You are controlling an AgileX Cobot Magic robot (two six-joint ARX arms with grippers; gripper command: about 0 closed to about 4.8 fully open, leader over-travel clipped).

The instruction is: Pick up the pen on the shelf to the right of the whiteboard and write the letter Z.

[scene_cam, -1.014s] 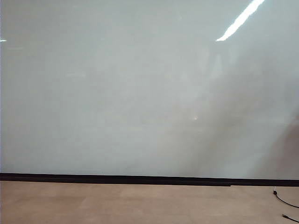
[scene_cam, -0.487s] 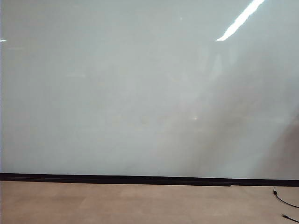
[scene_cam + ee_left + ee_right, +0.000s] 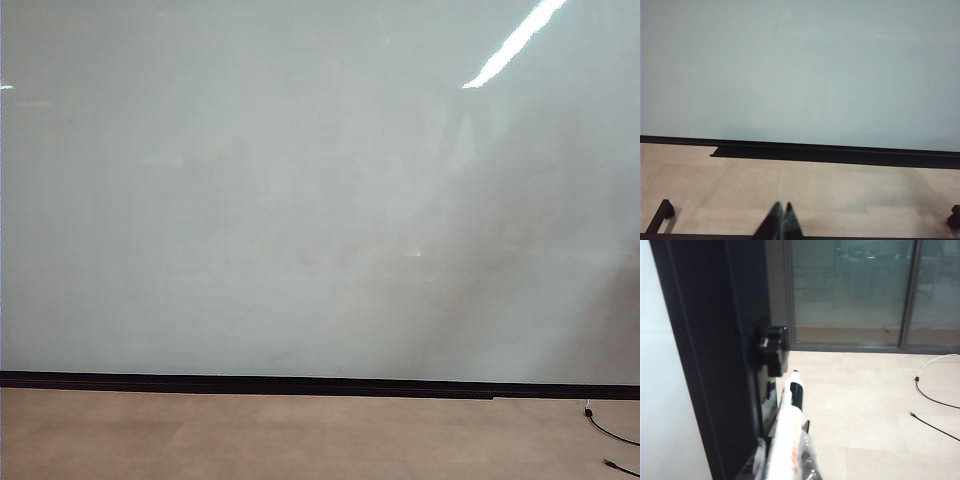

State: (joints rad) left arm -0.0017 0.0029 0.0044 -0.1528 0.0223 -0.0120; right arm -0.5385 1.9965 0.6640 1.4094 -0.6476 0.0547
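Whiteboard (image 3: 300,200) blank; my right tool (image 3: 785,467) has just closed on the pen (image 3: 787,435), left tool (image 3: 781,220) shut, idle.

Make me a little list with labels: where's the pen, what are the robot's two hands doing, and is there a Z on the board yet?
pen: white marker between the right end effector's fingers, beside the dark board edge
right end effector: closed on the pen
left end effector: shut, empty, low over the floor
whiteboard: blank
letter Z: not yet written
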